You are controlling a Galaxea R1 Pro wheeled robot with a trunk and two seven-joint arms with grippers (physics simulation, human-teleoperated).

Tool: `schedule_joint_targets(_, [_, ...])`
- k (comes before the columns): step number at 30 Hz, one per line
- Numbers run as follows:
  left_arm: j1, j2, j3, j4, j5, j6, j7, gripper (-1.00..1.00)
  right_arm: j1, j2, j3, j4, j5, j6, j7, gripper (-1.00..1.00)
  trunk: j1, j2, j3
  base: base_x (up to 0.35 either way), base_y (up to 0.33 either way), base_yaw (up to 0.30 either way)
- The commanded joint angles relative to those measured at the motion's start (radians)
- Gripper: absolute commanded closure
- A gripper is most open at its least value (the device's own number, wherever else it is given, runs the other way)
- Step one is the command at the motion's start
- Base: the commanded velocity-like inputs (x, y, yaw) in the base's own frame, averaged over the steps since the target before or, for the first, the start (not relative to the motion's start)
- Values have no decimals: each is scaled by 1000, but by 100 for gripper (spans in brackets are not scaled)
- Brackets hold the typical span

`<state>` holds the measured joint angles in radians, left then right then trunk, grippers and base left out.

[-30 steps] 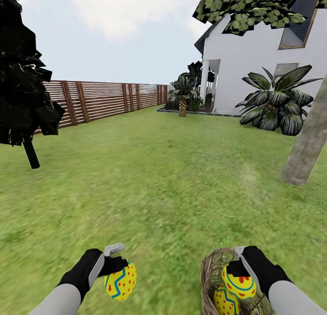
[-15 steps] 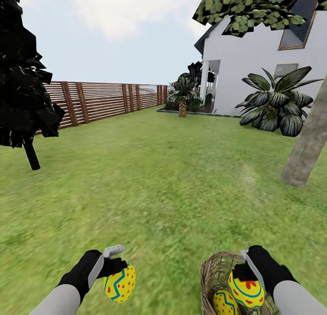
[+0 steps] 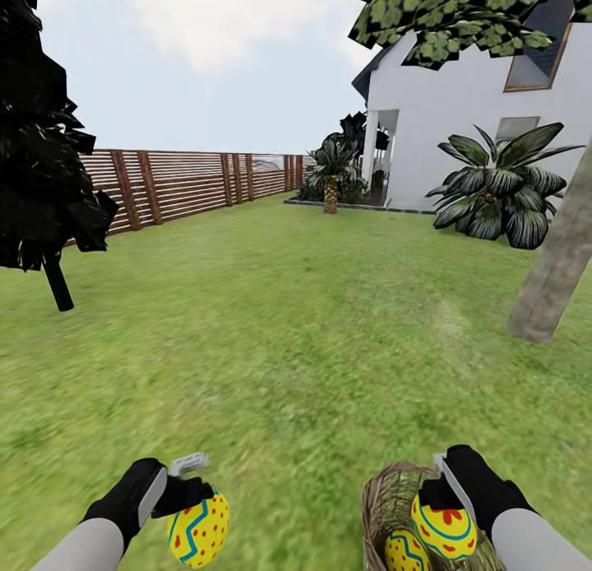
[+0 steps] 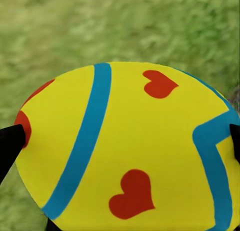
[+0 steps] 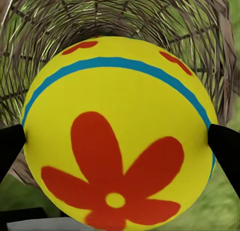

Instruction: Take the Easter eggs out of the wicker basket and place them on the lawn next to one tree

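My left gripper (image 3: 191, 522) is shut on a yellow Easter egg (image 3: 197, 535) with blue zigzags and red dots, held over the lawn (image 3: 279, 341) at the lower left; the egg (image 4: 125, 151) looms close in the left wrist view. My right gripper (image 3: 440, 513) is shut on a second egg (image 3: 444, 526) with a red flower, just above the wicker basket (image 3: 382, 497). That egg (image 5: 117, 136) hangs over the basket's opening. A third egg (image 3: 405, 551) lies inside the basket. The leaning grey-brown tree trunk (image 3: 552, 266) rises at the right.
A dark thin-trunked tree (image 3: 49, 192) stands at the left. A brown slat fence (image 3: 181, 180) runs along the back left. The white house (image 3: 469, 102) and a spiky plant (image 3: 497, 184) stand at the back right. Open grass lies ahead.
My left gripper with its egg has dropped lower and shifted left. My right gripper's egg has sunk a little towards the basket. The view has barely shifted.
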<state>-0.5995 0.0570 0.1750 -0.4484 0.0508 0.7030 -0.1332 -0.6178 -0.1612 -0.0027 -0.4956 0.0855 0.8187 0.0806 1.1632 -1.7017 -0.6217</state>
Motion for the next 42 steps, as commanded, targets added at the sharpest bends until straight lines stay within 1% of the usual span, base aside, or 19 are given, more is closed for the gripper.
schedule_joint_targets(1, [0, -1, 4, -1, 8, 5, 22, 100, 0, 0, 0, -1, 9, 5, 8, 100, -4, 7, 2, 0, 0, 0])
schedule_joint_targets(3, [0, -4, 4, 1, 12, 4, 36, 100, 0, -4, -1, -1, 8, 4, 8, 100, -12, 21, 8, 0, 0, 0])
schedule_joint_targets(9, [-1, -11, 4, 12, 13, 0, 37, 100, 0, -6, 0, -1, 8, 5, 9, 100, -35, 63, 27, 0, 0, 0])
schedule_joint_targets(14, [0, -16, 3, 23, 14, -3, 37, 100, 0, -2, 0, 1, 10, 4, 8, 100, -54, 98, 43, 0, 0, 0])
schedule_joint_targets(18, [-1, -29, 4, 25, 14, -4, 37, 100, 0, 0, 1, 3, 10, 3, 8, 100, -69, 126, 55, 0, 0, 0])
schedule_joint_targets(24, [-1, -32, 4, 34, 13, -5, 35, 100, 0, 3, 1, 6, 11, 3, 8, 100, -92, 168, 74, 0, 0, 0])
schedule_joint_targets(28, [0, -36, 3, 52, 12, -49, 36, 100, 0, 4, 1, 6, 11, 3, 8, 100, -108, 196, 87, 0, 0, 0])
schedule_joint_targets(30, [-1, -37, 3, 57, 12, -53, 35, 100, 0, 4, 2, 7, 11, 4, 8, 100, -115, 210, 93, 0, 0, 0])
schedule_joint_targets(32, [0, -37, 4, 58, 12, -55, 35, 100, 0, 5, 3, 8, 10, 4, 8, 100, -115, 210, 93, 0, 0, 0])
schedule_joint_targets(33, [0, -37, 4, 61, 12, -64, 35, 100, 0, 5, 3, 8, 10, 4, 8, 100, -115, 210, 93, 0, 0, 0])
schedule_joint_targets(34, [-1, -39, 4, 80, 11, -93, 34, 100, 0, 5, 3, 8, 10, 3, 8, 100, -115, 210, 93, 0, 0, 0])
schedule_joint_targets(35, [0, -47, 3, 107, 11, -141, 34, 100, 0, 5, 4, 8, 11, 3, 8, 100, -115, 210, 93, 0, 29, 0])
schedule_joint_targets(36, [0, -57, 3, 137, 10, -211, 36, 100, 0, 5, 4, 9, 11, 3, 8, 100, -115, 210, 93, 0, 192, 0])
schedule_joint_targets(37, [0, -61, 2, 149, 9, -242, 36, 100, 0, 5, 4, 8, 11, 3, 8, 100, -115, 210, 93, 0, 262, 0])
schedule_joint_targets(39, [0, -66, 1, 159, 8, -270, 37, 100, 0, 5, 4, 8, 11, 3, 8, 100, -115, 210, 93, 0, 314, 0])
schedule_joint_targets(42, [0, -69, 1, 161, 8, -275, 36, 100, 0, 4, 4, 8, 11, 3, 8, 100, -115, 210, 93, 0, 332, 0])
